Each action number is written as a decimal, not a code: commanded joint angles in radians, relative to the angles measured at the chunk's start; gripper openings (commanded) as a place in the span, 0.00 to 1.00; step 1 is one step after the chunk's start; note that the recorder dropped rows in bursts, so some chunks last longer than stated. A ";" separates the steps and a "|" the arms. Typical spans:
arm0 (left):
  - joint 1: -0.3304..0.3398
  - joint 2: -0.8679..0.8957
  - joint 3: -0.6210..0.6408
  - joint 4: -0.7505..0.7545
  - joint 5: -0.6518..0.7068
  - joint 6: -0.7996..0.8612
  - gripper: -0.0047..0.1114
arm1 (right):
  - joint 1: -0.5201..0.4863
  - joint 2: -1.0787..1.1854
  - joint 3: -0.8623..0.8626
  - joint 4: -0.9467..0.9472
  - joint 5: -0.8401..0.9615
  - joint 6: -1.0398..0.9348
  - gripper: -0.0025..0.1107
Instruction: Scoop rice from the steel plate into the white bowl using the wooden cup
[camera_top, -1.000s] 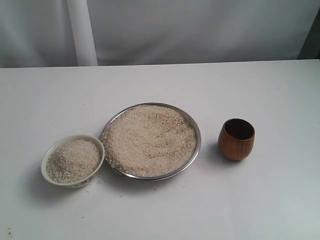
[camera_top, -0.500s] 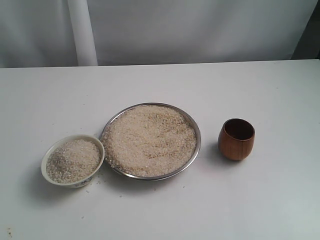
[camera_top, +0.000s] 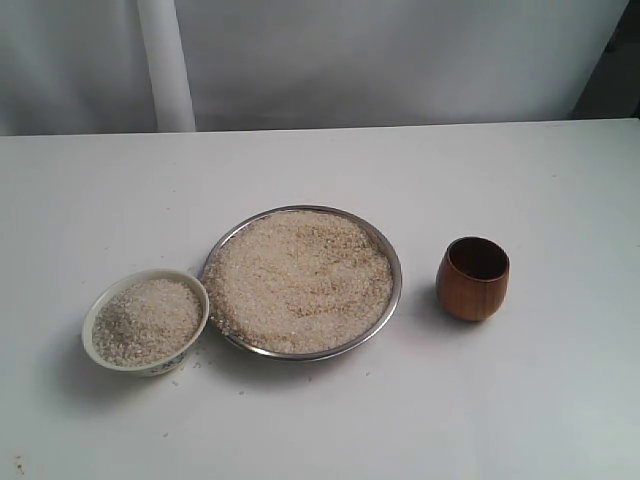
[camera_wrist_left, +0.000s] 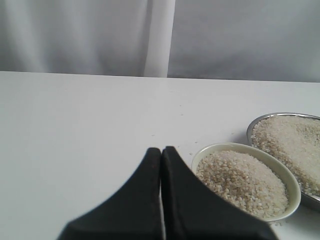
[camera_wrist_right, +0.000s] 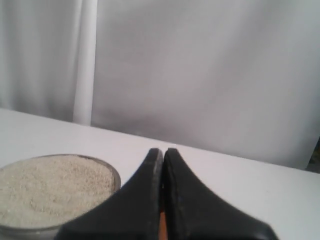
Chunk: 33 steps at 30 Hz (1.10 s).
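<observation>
The steel plate sits mid-table, covered with rice. Touching its left rim is the white bowl, heaped with rice. The wooden cup stands upright and empty to the plate's right. No arm shows in the exterior view. In the left wrist view my left gripper is shut and empty, beside the bowl and the plate. In the right wrist view my right gripper is shut with nothing held; the plate lies beside it, and a brown sliver of the cup shows between the fingers.
A few stray grains lie on the white table by the bowl. A grey curtain and a white post stand behind the table's far edge.
</observation>
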 joint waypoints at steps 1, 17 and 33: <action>-0.004 -0.003 -0.003 -0.005 -0.006 -0.002 0.04 | -0.008 -0.003 0.004 -0.028 0.140 0.021 0.02; -0.004 -0.003 -0.003 -0.005 -0.006 -0.002 0.04 | -0.008 -0.003 0.004 -0.019 0.177 0.024 0.02; -0.004 -0.003 -0.003 -0.005 -0.006 -0.002 0.04 | -0.008 -0.003 0.004 -0.019 0.177 0.024 0.02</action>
